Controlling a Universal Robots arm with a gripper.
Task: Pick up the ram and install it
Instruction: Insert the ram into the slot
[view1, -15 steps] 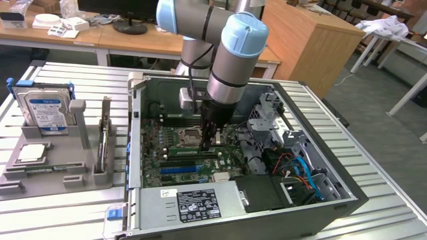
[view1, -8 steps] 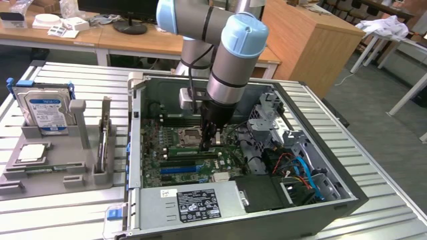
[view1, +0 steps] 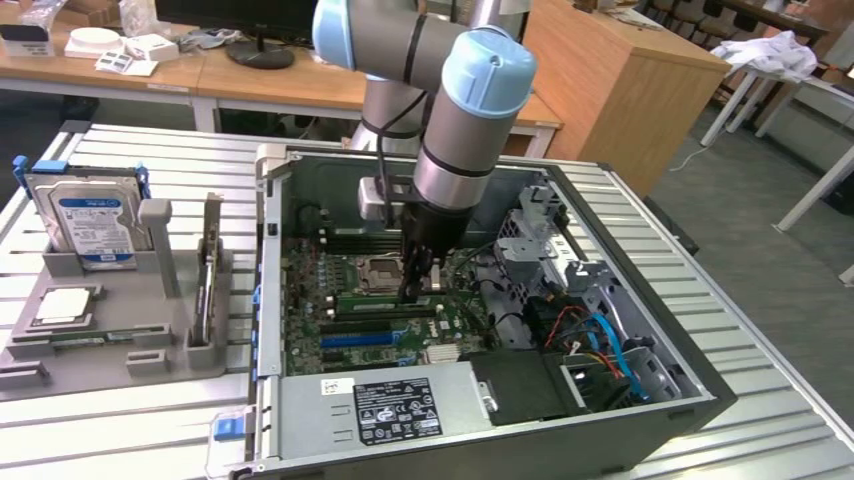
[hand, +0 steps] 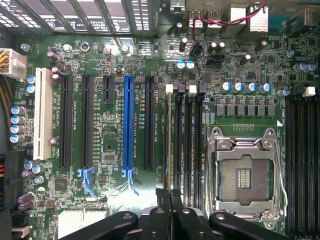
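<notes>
My gripper (view1: 419, 288) reaches down into the open computer case (view1: 667, 400), over the motherboard (hand: 110, 150) beside the empty processor socket (hand: 243, 175). Its two black fingertips (hand: 163, 194) are pressed together, so it is shut. They sit right over the outermost memory slot (hand: 170, 140), the one with a white clip. A thin grey edge that may be the ram (hand: 169, 150) runs along that slot, seen edge-on. I cannot tell whether it is pinched between the fingers or seated in the slot.
A grey tray (view1: 120, 350) on the exterior view's left carries a hard drive (view1: 94, 225), a small silver chip (view1: 67, 305) and a flat green stick (view1: 80, 338). Cables (view1: 601, 340) and a drive cage (view1: 534, 225) crowd the case's right side. A blue expansion slot (hand: 128, 125) lies nearby.
</notes>
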